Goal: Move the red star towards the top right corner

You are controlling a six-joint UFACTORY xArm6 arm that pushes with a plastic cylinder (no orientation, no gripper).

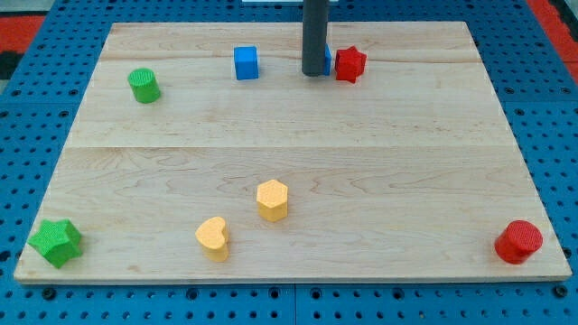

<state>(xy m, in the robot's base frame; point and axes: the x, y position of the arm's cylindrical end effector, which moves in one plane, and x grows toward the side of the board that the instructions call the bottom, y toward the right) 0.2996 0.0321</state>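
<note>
The red star (349, 64) lies near the view's top, a little right of the middle of the wooden board (289, 162). My tip (315, 73) stands just to the star's left, close to it or touching it. A sliver of a blue block (328, 61) shows between the rod and the star; the rod hides most of it.
A blue cube (246, 63) lies left of the rod. A green cylinder (144, 86) is at the upper left. A yellow hexagon (272, 199) and a yellow heart (213, 238) lie at the lower middle. A green star (56, 242) is at the lower left, a red cylinder (518, 241) at the lower right.
</note>
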